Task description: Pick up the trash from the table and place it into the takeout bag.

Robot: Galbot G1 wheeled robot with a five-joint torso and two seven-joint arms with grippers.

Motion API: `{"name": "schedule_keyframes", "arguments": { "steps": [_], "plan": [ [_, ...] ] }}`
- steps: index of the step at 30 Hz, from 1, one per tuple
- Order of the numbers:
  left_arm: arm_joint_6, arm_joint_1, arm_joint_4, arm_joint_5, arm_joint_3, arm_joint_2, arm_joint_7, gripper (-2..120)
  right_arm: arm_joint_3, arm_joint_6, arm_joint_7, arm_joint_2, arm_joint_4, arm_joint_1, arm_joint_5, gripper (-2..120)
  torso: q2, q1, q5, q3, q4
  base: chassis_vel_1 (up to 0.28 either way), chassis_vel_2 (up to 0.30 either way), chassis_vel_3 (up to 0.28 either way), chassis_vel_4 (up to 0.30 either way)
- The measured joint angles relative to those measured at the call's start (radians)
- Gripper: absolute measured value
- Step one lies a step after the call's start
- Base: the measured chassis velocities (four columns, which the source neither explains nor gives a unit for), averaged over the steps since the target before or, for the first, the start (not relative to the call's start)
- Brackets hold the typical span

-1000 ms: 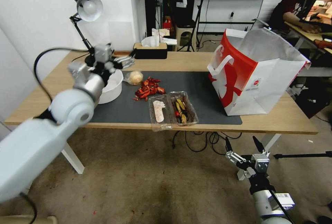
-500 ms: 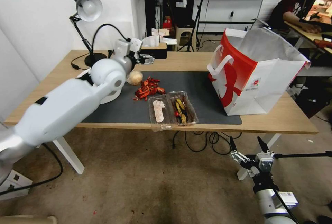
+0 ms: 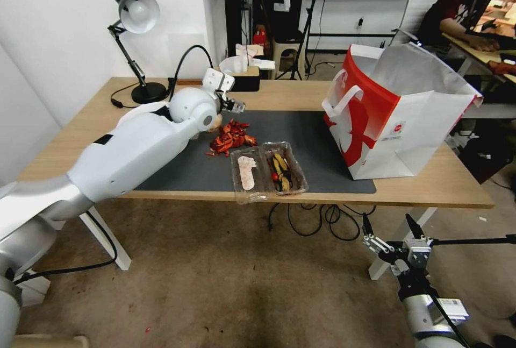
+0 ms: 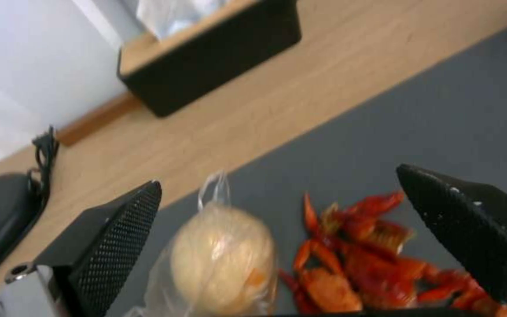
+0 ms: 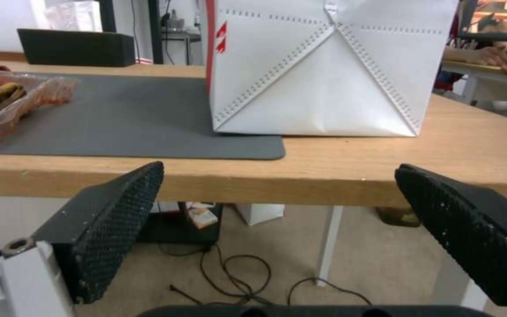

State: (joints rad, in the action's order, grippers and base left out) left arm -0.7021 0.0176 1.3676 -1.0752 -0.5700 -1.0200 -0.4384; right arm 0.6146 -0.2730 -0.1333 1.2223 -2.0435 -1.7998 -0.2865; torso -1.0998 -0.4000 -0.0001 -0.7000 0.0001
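My left gripper (image 3: 235, 104) hangs open over the back left of the dark mat (image 3: 317, 138). In the left wrist view its fingers (image 4: 112, 237) straddle the plastic-wrapped yellowish ball (image 4: 224, 259), which lies beside a heap of red shell trash (image 4: 371, 264). The red heap (image 3: 231, 137) lies on the mat, with two clear plastic trays (image 3: 269, 171) of leftovers at the front edge. The white-and-red takeout bag (image 3: 398, 116) stands open on the table's (image 3: 301, 90) right side. My right gripper (image 3: 392, 235) is open, about level with and in front of the table edge (image 5: 324, 176), facing the bag (image 5: 324, 66).
A black tissue box (image 3: 239, 80) and a desk lamp (image 3: 137, 14) stand along the back edge. Cables (image 3: 317, 219) hang under the table. My left arm (image 3: 134, 149) lies across the table's left half. A person sits at another desk at the far right.
My left arm has swung right, from above the white bowl to over the wrapped ball and red shells. The right gripper has sunk slightly lower.
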Motion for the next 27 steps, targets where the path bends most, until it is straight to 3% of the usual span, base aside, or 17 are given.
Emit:
{"name": "schedule_keyframes", "arguments": {
  "steps": [11, 27],
  "plan": [
    [-0.013, 0.019, -0.188, -0.002, -0.033, -0.042, 0.018, 100, 0.0, -0.01, 0.0, -0.008, 0.005, 0.0, -0.005, 100, 0.0, 0.0, 0.0, 0.0, 0.0001, 0.0, 0.0, 0.0, 0.0],
    [-0.002, 0.015, -0.262, -0.023, -0.029, -0.059, 0.044, 100, 0.002, -0.016, 0.0, -0.007, 0.01, -0.004, -0.008, 100, 0.0, 0.0, 0.0003, 0.0, -0.0002, 0.0, 0.0, 0.0, 0.0]
  ]
}}
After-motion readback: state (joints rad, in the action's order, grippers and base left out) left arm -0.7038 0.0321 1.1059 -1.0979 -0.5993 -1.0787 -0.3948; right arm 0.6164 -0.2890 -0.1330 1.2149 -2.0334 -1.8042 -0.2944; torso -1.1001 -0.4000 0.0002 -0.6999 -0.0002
